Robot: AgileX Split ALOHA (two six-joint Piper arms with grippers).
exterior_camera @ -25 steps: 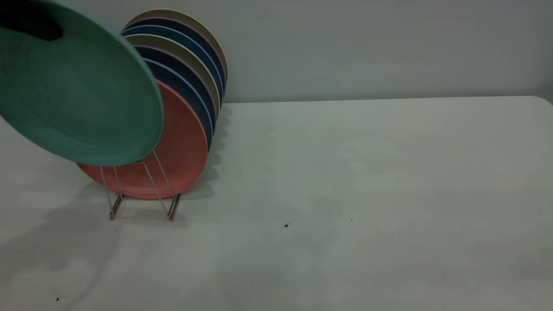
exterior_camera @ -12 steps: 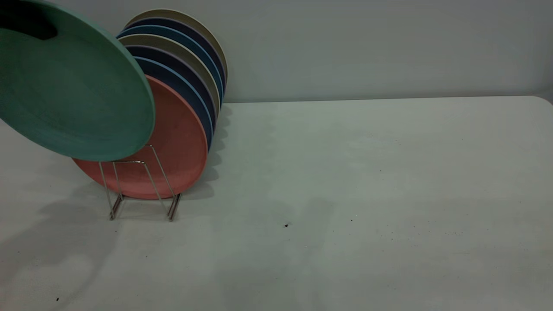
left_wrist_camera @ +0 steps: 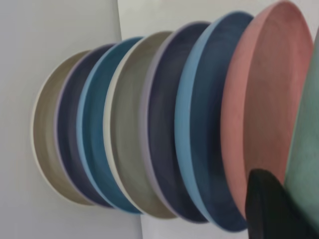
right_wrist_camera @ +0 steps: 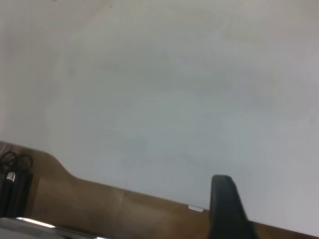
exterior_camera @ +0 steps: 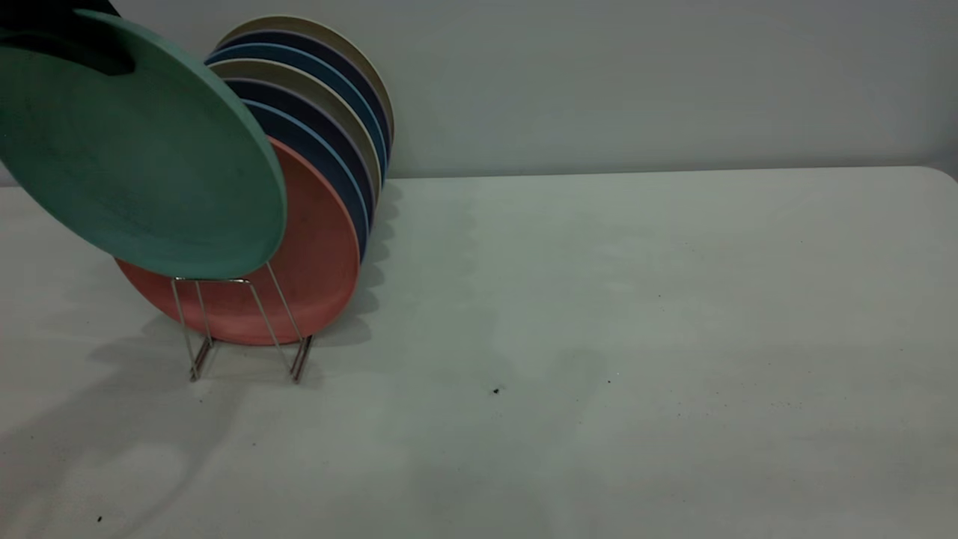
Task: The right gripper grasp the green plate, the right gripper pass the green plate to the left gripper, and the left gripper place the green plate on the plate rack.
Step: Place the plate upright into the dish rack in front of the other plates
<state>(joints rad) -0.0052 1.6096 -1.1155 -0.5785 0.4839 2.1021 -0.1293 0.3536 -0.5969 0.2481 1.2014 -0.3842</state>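
Observation:
The green plate (exterior_camera: pixel 142 157) hangs tilted at the far left of the exterior view, its lower rim just above the front wire loop of the plate rack (exterior_camera: pixel 301 361). My left gripper (exterior_camera: pixel 97 56) is shut on the plate's upper rim. In the left wrist view one black finger (left_wrist_camera: pixel 269 209) presses against the plate's green edge (left_wrist_camera: pixel 306 149). The salmon-pink plate (exterior_camera: pixel 314 262) stands in the rack directly behind. My right gripper is outside the exterior view. Its wrist view shows one black finger (right_wrist_camera: pixel 224 199) over the table's edge, holding nothing.
The rack holds a row of upright plates behind the salmon one: dark blue (exterior_camera: pixel 329 161), beige and teal-blue. They fill the left wrist view (left_wrist_camera: pixel 164 124). The pale table (exterior_camera: pixel 636 299) stretches to the right of the rack. A wall stands behind.
The green plate first drifted a little left, then swung back right. It now sits over the rack's front loop, and more of the left gripper shows at its top rim.

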